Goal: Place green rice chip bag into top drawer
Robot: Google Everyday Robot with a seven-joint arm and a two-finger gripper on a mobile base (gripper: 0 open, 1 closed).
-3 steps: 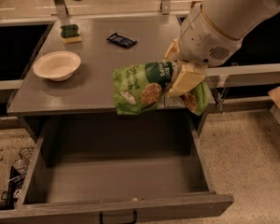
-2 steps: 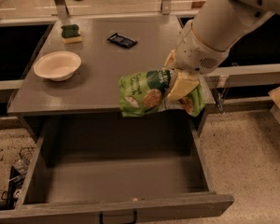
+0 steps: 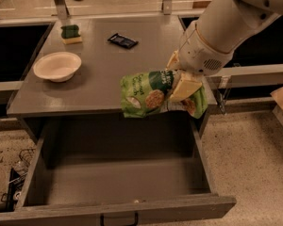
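Green rice chip bag [image 3: 146, 94] is hanging centre-right of frame, in the air over the front edge of the grey table [image 3: 94, 81] and above the back of the pulled-out top drawer [image 3: 132, 209]. Its long axis is running roughly left-right with a slight tilt. The free end is pointing left and the right end is poking out past the gripper. The printed face is facing the camera, dark-green band on top.

Gripper [image 3: 180, 79] is clamping the bag's right half, tan fingers [image 3: 187, 86] pressed onto it. The white arm [image 3: 226, 27] is coming in from the upper right.

Surroundings, left to right:
- White bowl [image 3: 57, 66] is sitting on the table's left side.
- Green-topped sponge [image 3: 71, 34] is lying at upper left.
- Black wrapper [image 3: 122, 40] is lying upper centre.

All three are well apart from the bag. The drawer is filling the bottom of frame, black handle [image 3: 119, 219] at the lower edge.

Writing: white lettering is showing on the band, can't read it. Round tan rice cakes are pictured below it.
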